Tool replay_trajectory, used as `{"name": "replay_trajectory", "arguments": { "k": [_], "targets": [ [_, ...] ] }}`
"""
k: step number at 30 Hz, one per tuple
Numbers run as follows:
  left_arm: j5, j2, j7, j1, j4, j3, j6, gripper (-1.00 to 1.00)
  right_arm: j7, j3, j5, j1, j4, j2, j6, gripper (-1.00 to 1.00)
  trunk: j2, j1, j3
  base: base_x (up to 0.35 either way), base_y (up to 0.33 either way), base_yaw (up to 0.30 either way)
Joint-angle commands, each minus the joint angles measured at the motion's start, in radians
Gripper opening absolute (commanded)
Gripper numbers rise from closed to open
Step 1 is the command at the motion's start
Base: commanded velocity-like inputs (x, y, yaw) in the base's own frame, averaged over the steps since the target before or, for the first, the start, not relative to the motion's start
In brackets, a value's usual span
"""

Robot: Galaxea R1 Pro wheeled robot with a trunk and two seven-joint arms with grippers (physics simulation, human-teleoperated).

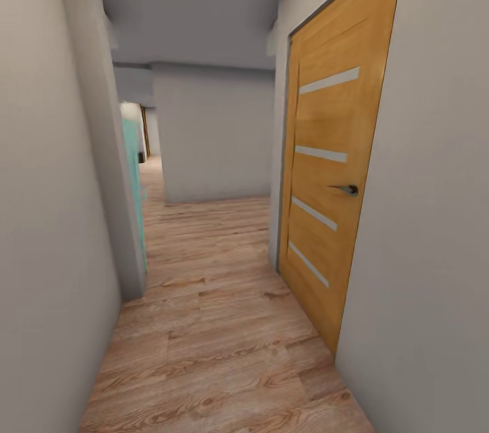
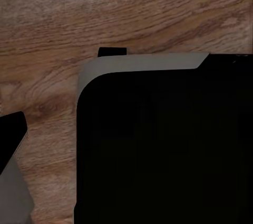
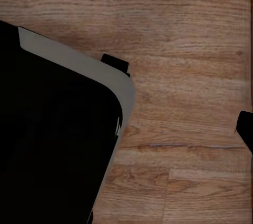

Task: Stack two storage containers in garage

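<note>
Along the right wall of a narrow hallway stands a closed wooden door (image 1: 326, 175) with a dark handle (image 1: 350, 189). Light plank flooring (image 1: 217, 324) runs ahead to a grey wall (image 1: 214, 134). Wrist views look down on planks and the robot's dark base (image 2: 163, 150); gripper states cannot be told.

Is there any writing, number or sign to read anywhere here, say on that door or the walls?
None: no text shows in any view.
The wooden door carries plain pale strips and a handle, no lettering.
The walls and plank floor are bare of signs.
</note>
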Motion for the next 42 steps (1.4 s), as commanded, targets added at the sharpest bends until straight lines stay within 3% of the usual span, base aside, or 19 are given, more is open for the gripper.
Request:
{"name": "replay_trajectory", "arguments": {
  "k": [1,22,31,42],
  "targets": [
    [0.001,0.000,-0.001,0.000,0.000,0.002,-0.002,1.00,0.006,0.006,-0.011,-0.001,0.003,0.000,-0.006,1.00,-0.001,0.001,-0.001,0.321,0.000,0.000],
    [0.001,0.000,-0.001,0.000,0.000,0.002,-0.002,1.00,0.006,0.006,-0.012,-0.001,0.003,0.000,-0.006,1.00,-0.001,0.001,-0.001,0.322,0.000,0.000],
    [0.001,0.001,-0.001,0.000,-0.001,0.002,-0.002,1.00,0.006,0.006,-0.013,-0.001,0.003,0.000,-0.010,1.00,-0.001,0.001,-0.001,0.322,0.000,0.190],
    [0.001,0.001,0.000,0.000,0.000,0.002,-0.002,1.00,0.006,0.006,-0.016,-0.001,0.003,0.000,-0.010,1.00,-0.001,0.001,-0.001,0.321,0.000,0.027]
  ]
}}
